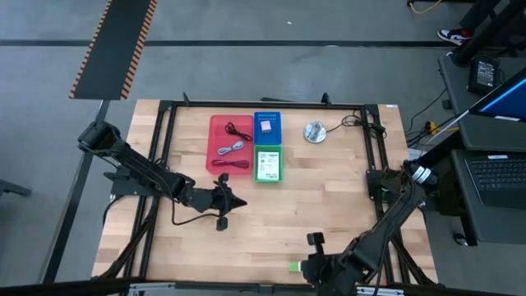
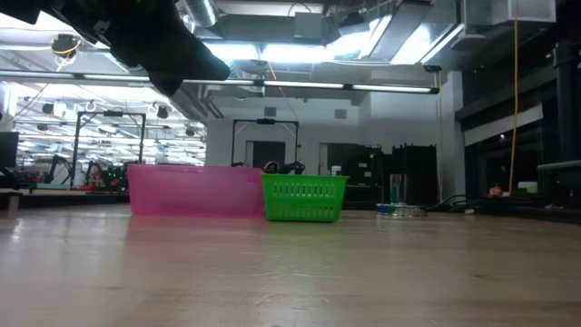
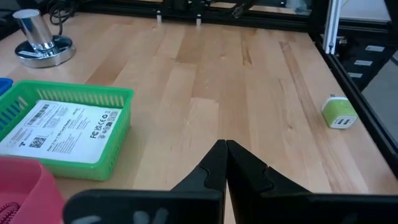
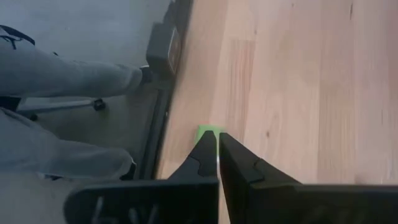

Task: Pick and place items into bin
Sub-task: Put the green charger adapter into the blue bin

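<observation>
Because the green block (image 1: 293,266) lies at the tabletop (image 1: 329,197) edge, your clenched, empty right claw (image 4: 217,144) may push it off; left claw (image 3: 225,149) also clenched.

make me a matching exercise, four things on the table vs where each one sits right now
Things:
1. white labelled card
2. cables
3. green block
4. silver disc

Places:
A. bare wood at the table's near edge, beside the right gripper
B. inside the pink bin
C. inside the green bin
D. bare wood beside the blue bin

Pairs: 1-C, 2-B, 3-A, 4-D
</observation>
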`<act>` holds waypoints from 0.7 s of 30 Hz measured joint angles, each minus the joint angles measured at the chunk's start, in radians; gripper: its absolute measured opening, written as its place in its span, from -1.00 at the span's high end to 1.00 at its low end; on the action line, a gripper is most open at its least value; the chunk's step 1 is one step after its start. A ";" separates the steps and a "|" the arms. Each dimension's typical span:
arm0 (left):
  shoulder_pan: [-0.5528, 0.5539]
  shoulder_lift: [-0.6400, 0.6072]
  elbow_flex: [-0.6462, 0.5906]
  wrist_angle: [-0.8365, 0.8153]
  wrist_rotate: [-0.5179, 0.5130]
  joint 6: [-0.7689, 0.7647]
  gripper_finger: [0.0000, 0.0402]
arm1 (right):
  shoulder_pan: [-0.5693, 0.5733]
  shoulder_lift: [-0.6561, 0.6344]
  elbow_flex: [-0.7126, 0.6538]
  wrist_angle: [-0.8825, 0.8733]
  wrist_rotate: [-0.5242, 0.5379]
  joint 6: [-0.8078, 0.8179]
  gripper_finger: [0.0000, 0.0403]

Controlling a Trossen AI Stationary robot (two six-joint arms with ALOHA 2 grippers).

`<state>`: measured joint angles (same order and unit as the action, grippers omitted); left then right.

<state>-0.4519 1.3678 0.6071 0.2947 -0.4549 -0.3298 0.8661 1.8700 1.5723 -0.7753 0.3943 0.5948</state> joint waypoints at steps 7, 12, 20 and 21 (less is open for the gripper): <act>0.000 0.000 0.000 -0.009 0.002 0.002 0.98 | -0.001 0.009 0.008 -0.013 -0.013 -0.028 1.00; 0.000 0.000 0.000 -0.011 0.003 0.002 0.98 | -0.001 0.009 0.008 -0.033 -0.032 -0.014 0.99; 0.000 0.000 0.000 -0.015 0.004 0.002 0.98 | -0.001 0.061 0.008 -0.047 -0.060 0.027 0.61; 0.000 0.000 0.000 -0.015 0.003 0.002 0.98 | -0.002 0.069 0.008 -0.047 -0.060 0.028 0.55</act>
<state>-0.4519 1.3678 0.6070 0.2801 -0.4515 -0.3275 0.8643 1.9385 1.5806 -0.8223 0.3347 0.6231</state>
